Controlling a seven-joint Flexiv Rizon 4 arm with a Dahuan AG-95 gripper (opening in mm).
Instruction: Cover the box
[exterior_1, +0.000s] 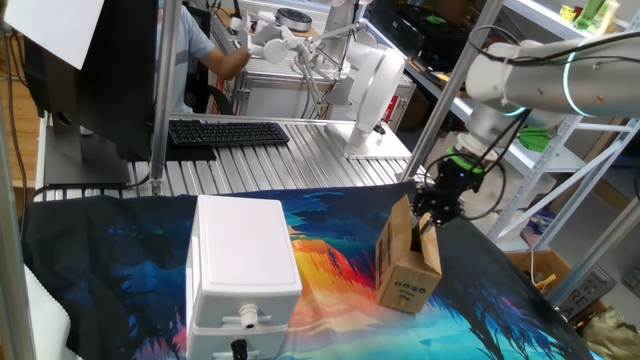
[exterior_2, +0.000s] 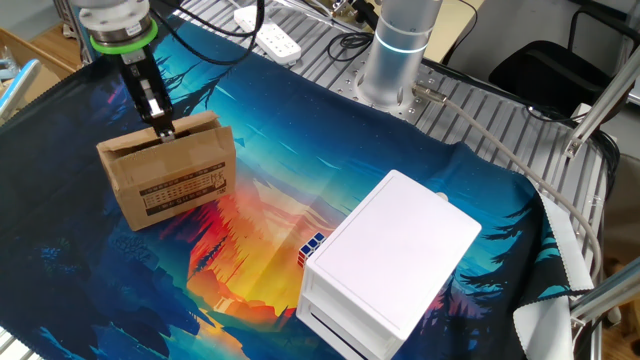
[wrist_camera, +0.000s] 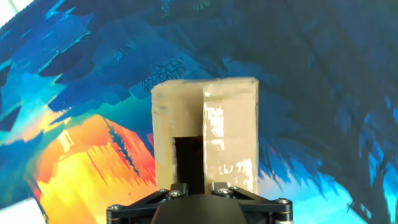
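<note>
The box (exterior_1: 408, 262) is a small brown cardboard carton standing on the colourful cloth, with black printed marks on one side. It also shows in the other fixed view (exterior_2: 175, 172) and in the hand view (wrist_camera: 205, 127). One taped top flap (wrist_camera: 229, 130) lies folded over. My gripper (exterior_2: 162, 127) is directly above the box with its black fingers nearly closed, and their tips are at the box's top edge. In the hand view the gripper (wrist_camera: 188, 143) shows as a dark bar over the box top. In one fixed view the gripper (exterior_1: 430, 218) is at the box's upper rim.
A large white plastic case (exterior_1: 243, 268) with a front connector stands on the cloth beside the box, and it also shows in the other fixed view (exterior_2: 395, 262). A small coloured cube (exterior_2: 311, 246) lies against the case. A keyboard (exterior_1: 228, 132) lies on the metal table behind.
</note>
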